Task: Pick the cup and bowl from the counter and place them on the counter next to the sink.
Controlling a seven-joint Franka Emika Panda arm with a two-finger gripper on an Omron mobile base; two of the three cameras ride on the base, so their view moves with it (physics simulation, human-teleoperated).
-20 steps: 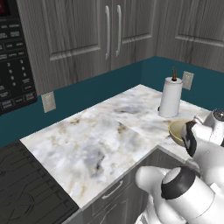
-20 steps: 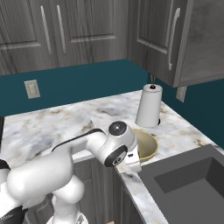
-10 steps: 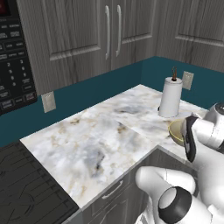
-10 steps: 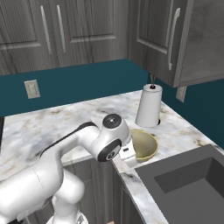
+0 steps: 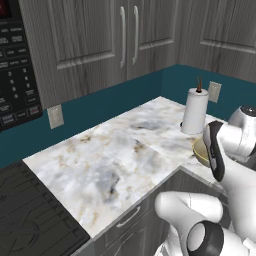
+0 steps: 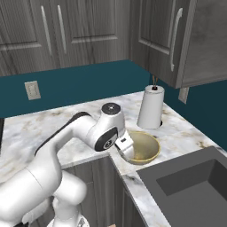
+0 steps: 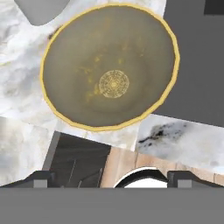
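Tan-yellow bowl [image 7: 109, 65] with a gold medallion inside — white marble counter [image 5: 115, 165], grey and tan veining.

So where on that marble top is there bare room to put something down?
The counter lies bare across its wide stretch between the black stovetop and the paper-towel roll. It is crowded near the sink, where the bowl, the roll and the open end effector sit close together.
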